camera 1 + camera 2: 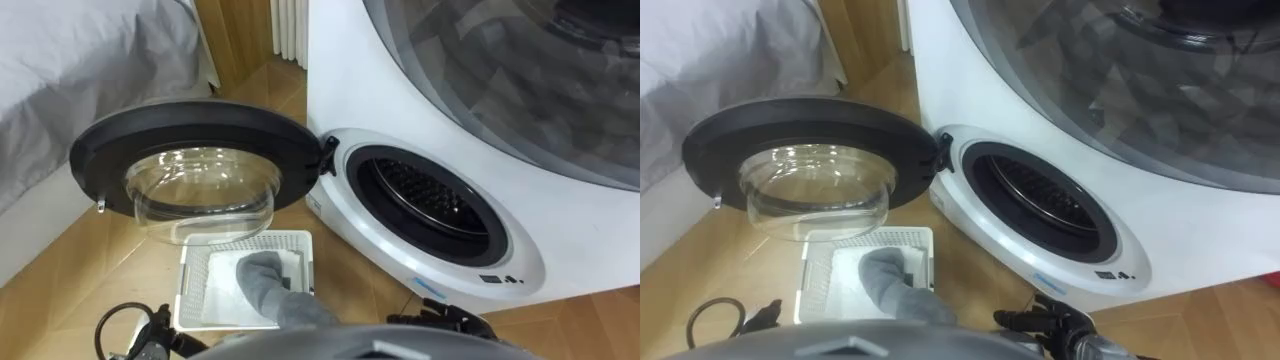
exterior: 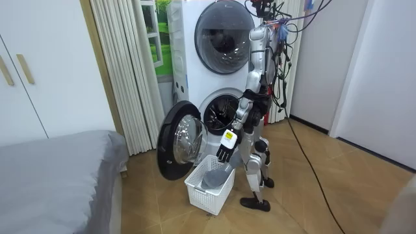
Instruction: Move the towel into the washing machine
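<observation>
The grey towel lies bunched in a white slatted laundry basket on the floor, its near end heaped up toward my body. In the room view the towel fills only part of the basket. The washing machine is on my right, its drum opening dark and its round door swung wide to the left over the basket. My left hand hangs just above the basket with relaxed fingers, apart from the towel. My right hand is low by the machine's front, fingers loosely spread and holding nothing.
A second machine with a round window is stacked on top. A bed with a grey cover stands at the far left, with pale curtains beside the machines. I stand on wooden floor just right of the basket.
</observation>
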Robot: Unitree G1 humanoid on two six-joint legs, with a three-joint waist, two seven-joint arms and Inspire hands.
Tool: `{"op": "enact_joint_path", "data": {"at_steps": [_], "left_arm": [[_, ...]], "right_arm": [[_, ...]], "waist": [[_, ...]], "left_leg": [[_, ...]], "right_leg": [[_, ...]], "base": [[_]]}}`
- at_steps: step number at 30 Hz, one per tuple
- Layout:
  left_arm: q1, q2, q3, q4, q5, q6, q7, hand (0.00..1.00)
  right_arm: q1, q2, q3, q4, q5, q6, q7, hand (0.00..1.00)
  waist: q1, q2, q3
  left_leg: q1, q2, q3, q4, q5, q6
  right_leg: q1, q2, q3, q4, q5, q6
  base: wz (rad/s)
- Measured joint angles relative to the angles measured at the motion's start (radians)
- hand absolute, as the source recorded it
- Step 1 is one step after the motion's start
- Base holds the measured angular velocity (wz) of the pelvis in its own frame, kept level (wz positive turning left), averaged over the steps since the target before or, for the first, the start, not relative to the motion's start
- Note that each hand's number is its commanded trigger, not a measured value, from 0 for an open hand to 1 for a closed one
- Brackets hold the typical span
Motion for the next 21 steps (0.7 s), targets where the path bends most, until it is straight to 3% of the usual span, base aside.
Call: {"op": "enact_joint_path", "data": {"at_steps": [5,13,17,21], "left_arm": [[-0.007,0.001,-0.004,-0.01,0.016,-0.005,-0.002,0.0],[-0.024,0.001,-0.005,-0.029,0.114,-0.029,0.005,0.0],[-0.084,-0.008,-0.028,-0.021,0.18,-0.043,0.005,0.0],[-0.183,-0.013,-0.072,-0.008,0.289,-0.096,0.006,0.0]], "right_arm": [[-0.007,0.0,0.017,0.0,-0.002,-0.009,-0.001,0.0],[-0.027,-0.002,0.018,-0.001,-0.05,-0.024,0.0,0.0],[-0.071,-0.003,0.02,0.011,-0.09,-0.034,0.001,0.0],[-0.129,-0.001,0.029,0.034,-0.168,-0.054,-0.001,0.0]], "waist": [[0.0,0.001,-0.0072],[-0.005,0.003,-0.0066],[-0.025,0.019,-0.0013],[-0.027,0.028,0.0002]], "left_leg": [[-0.017,0.0,-0.001,0.002,0.0,0.0],[-0.071,0.001,-0.001,0.008,0.0,0.0],[-0.12,0.0,-0.009,0.026,0.0,0.001],[-0.198,0.0,-0.007,0.039,0.007,0.008]], "right_leg": [[-0.021,0.0,0.001,0.002,0.001,0.0],[-0.066,-0.001,-0.012,0.008,0.006,-0.002],[-0.107,-0.005,-0.017,0.016,0.01,-0.002],[-0.202,-0.01,-0.012,0.061,0.011,-0.003]], "base": [[0.0],[0.01],[0.04],[-0.03]]}}
